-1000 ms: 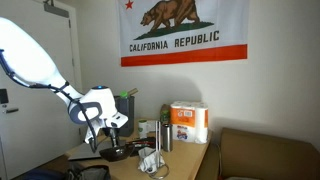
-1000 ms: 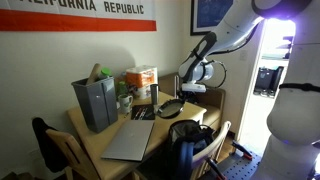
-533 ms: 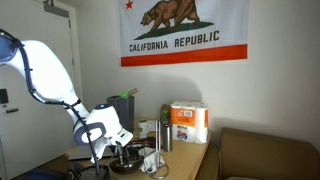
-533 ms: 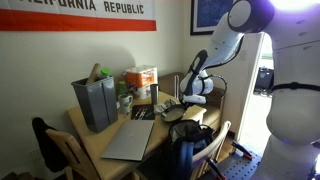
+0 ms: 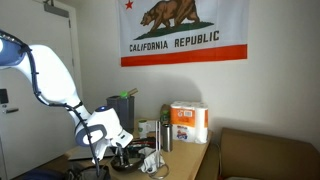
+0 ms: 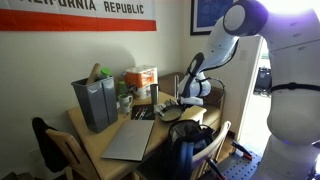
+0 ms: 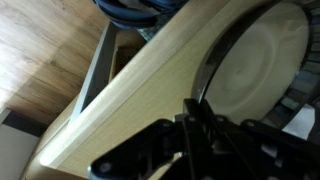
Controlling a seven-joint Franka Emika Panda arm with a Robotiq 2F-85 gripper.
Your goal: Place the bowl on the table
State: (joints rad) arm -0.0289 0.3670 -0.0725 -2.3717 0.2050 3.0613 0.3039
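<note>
Pincer (image 7: 200,112) pinches the rim of the shallow round dark-rimmed bowl (image 7: 262,68), pale inside, low at the edge of the light tan wooden bench (image 7: 140,95); contact unclear. Best: seat it flat, inboard of the edge, then release straight up.

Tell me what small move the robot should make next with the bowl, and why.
Probably open the hand to let go. It pinches the dark rim of the bowl, and the bowl appears tilted, its gripped side raised, near the table's edge, though contact underneath isn't visible.
</note>
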